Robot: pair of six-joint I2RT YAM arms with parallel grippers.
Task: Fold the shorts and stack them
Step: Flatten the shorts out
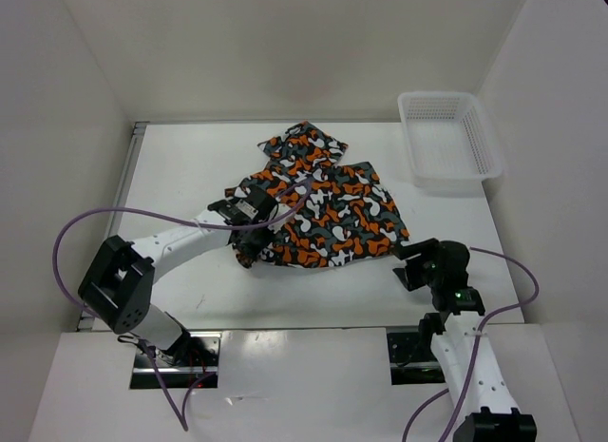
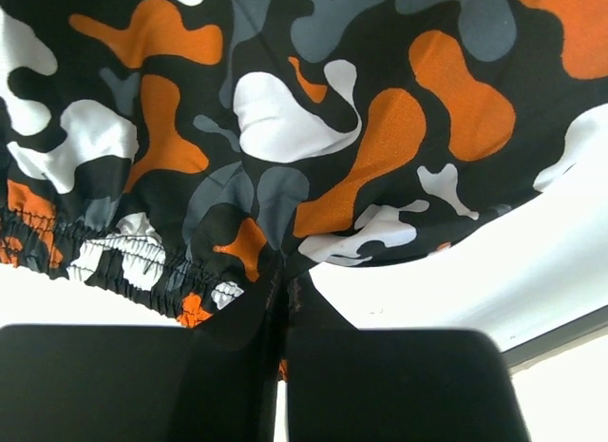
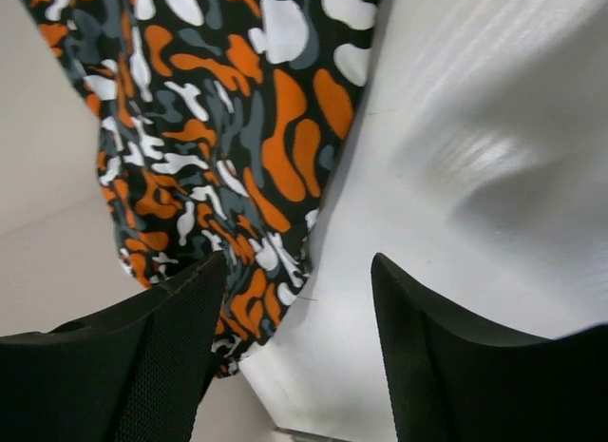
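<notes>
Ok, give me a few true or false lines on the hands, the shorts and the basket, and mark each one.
1. The left hand is shut on an edge of the shorts. True.
2. The right hand grips the shorts. False: it is open beside their near right corner and holds nothing.
3. The basket stands at the far right of the table. True.
4. The shorts lie in the basket. False: they lie spread on the table, apart from the basket.
</notes>
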